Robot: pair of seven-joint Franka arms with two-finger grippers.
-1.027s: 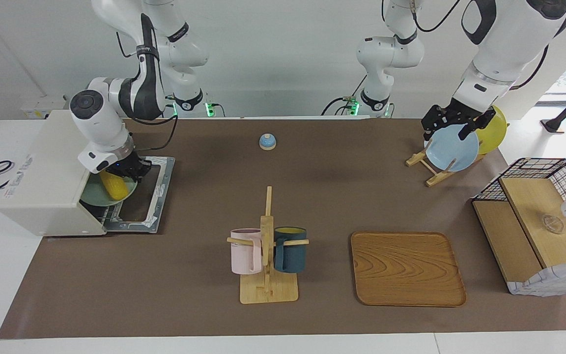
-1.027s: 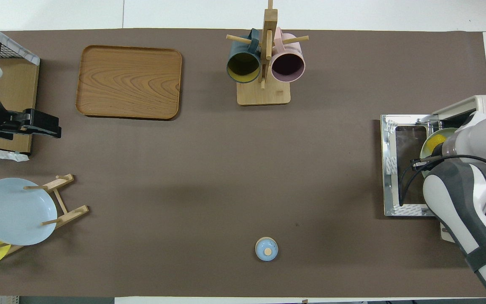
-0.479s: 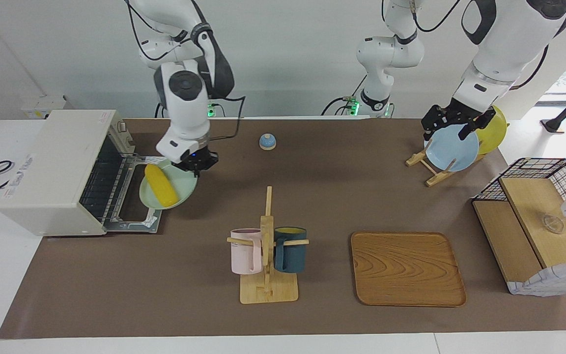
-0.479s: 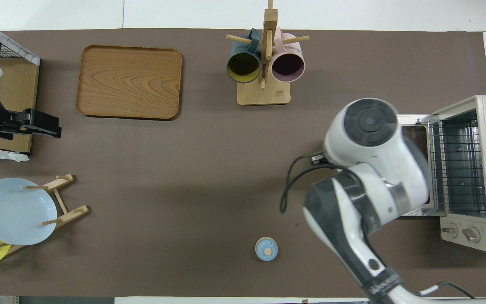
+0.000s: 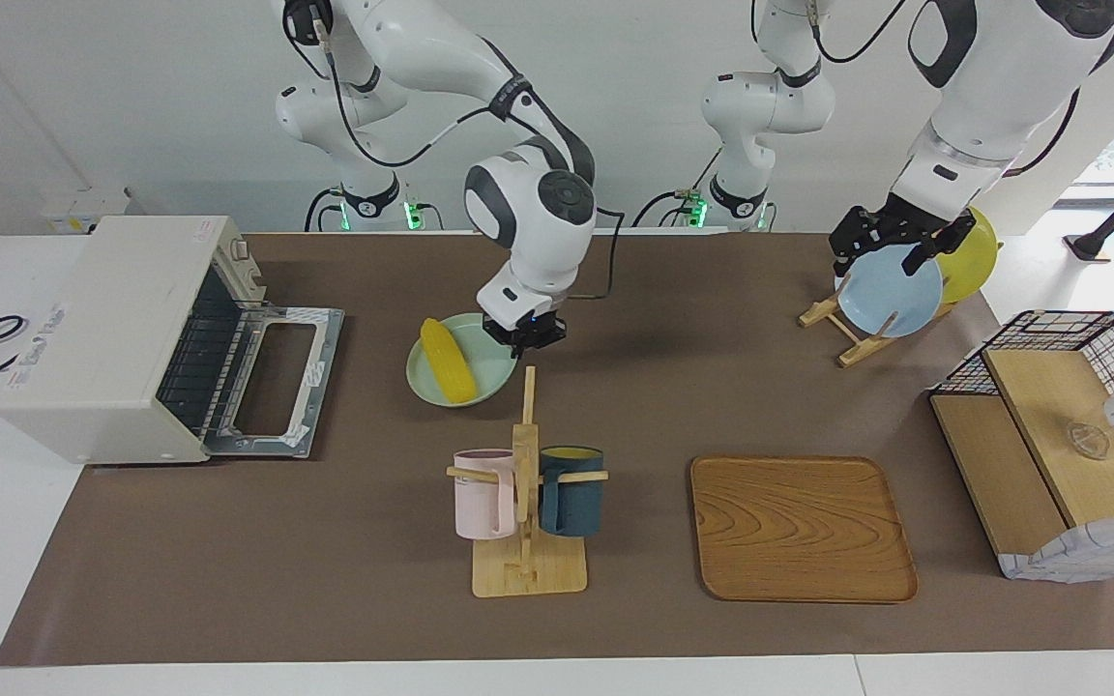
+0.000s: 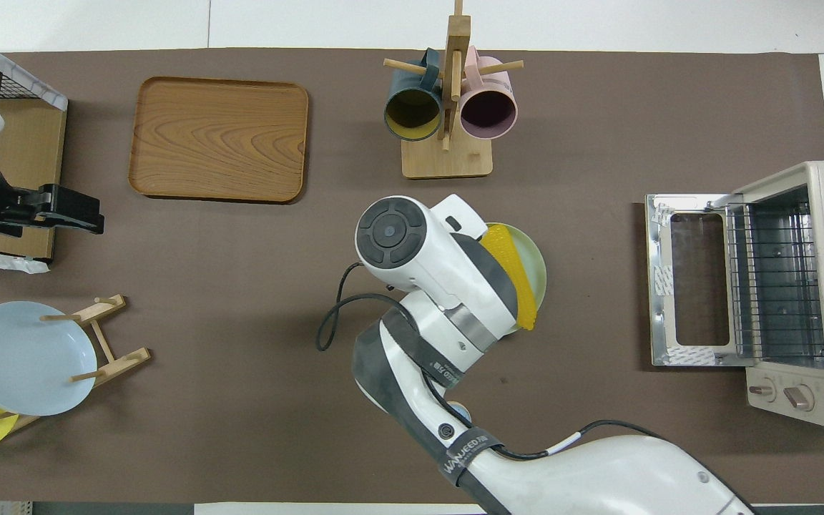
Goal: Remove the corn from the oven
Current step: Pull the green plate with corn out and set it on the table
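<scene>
Two arms stood at the brown-covered table point(image 5: 228, 561). At the right arm's end sat the off-white oven point(image 5: 102, 338), its drop-down door point(image 5: 272, 387) lying flat and open on the table and its wire rack bare in the overhead view. The corn point(image 5: 448, 360) was out of the oven and well apart from it, lying across a pale green plate point(image 5: 489, 382) near the middle of the table, between the oven and the plate rack and nearer to the robots than the mug stand. The right gripper point(image 5: 523, 333) was clenched on that plate's rim at the edge toward the left arm's end, the arm reaching in from its base above the oven's end. Whether the plate rested on the table or hung just above it could not be told.

Just beside the plate, farther from the robots, stood a wooden mug stand point(image 5: 526, 503) with a pink mug point(image 5: 483, 493) and a dark blue mug point(image 5: 571, 488) hanging from its pegs. Toward the left arm's end lay a wooden tray point(image 5: 802, 527), flat and bare. Nearer the robots stood a wooden plate rack point(image 5: 847, 333) with a light blue plate point(image 5: 891, 290) and a yellow plate point(image 5: 973, 256) on edge. The left gripper point(image 5: 891, 246) hung over the top of the blue plate, waiting; it was released. A wire-and-wood basket shelf point(image 5: 1050, 435) stood at the left arm's end.
</scene>
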